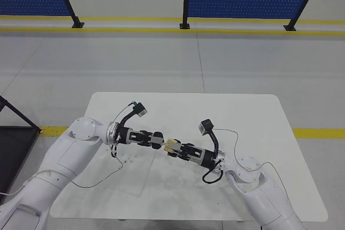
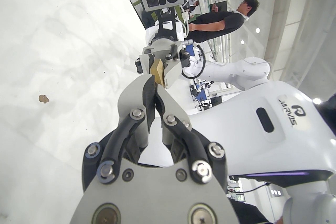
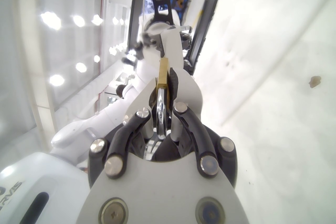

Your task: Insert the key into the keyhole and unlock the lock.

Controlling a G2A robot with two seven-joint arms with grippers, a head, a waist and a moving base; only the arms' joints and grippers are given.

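Note:
A brass padlock point(image 1: 171, 144) hangs in the air over the middle of the white table point(image 1: 247, 115), between the two grippers. My right gripper point(image 3: 164, 80) is shut on the padlock. The padlock's silver shackle point(image 3: 160, 109) lies between the fingers and its brass body point(image 3: 164, 70) sticks out past the tips. My left gripper point(image 2: 155, 89) faces it head-on with its black pads point(image 2: 149, 96) pressed together, tips right at the end of the padlock point(image 2: 158, 72). The key is almost wholly hidden between those pads. In the top view the left gripper point(image 1: 159, 140) and the right gripper point(image 1: 177, 148) meet tip to tip.
A small brown speck point(image 2: 43, 98) lies on the tabletop below the grippers. A black frame point(image 1: 6, 115) stands off the table's left side. Bare table surface lies all around the arms.

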